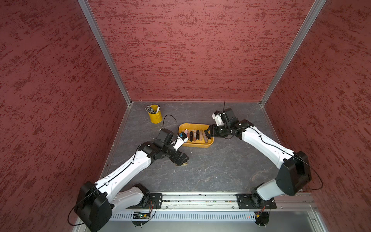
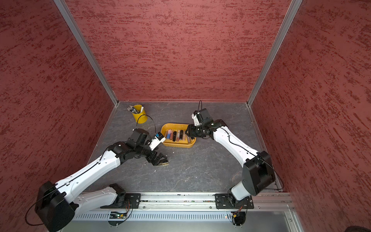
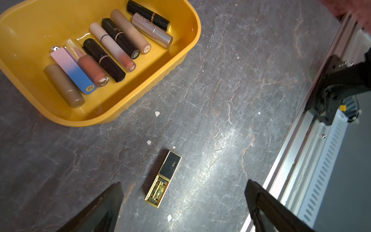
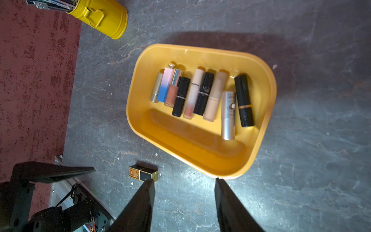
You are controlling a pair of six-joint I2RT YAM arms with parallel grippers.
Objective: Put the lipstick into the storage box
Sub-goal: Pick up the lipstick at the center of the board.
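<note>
A square black-and-gold lipstick (image 3: 163, 178) lies flat on the grey table, apart from the storage box; it also shows in the right wrist view (image 4: 143, 173). My left gripper (image 3: 183, 182) hangs well above it, open wide, with the lipstick between the lines of its fingers and nearer one of them. In both top views only a gold edge of the lipstick (image 1: 182, 164) (image 2: 164, 163) peeks out under the left gripper (image 1: 183, 160) (image 2: 161, 158). The yellow-orange storage box (image 1: 195, 145) (image 2: 178, 145) (image 3: 140, 90) (image 4: 267, 112) holds several lipsticks (image 4: 200, 96) in a row. My right gripper (image 4: 184, 180) (image 1: 207, 133) is open and empty over the box's right end.
A small yellow bucket with pens (image 1: 155, 116) (image 2: 139, 117) (image 4: 102, 20) stands at the back left. Red walls close the table on three sides. A metal rail (image 1: 200, 198) runs along the front edge. Small white chips (image 3: 157, 113) dot the table.
</note>
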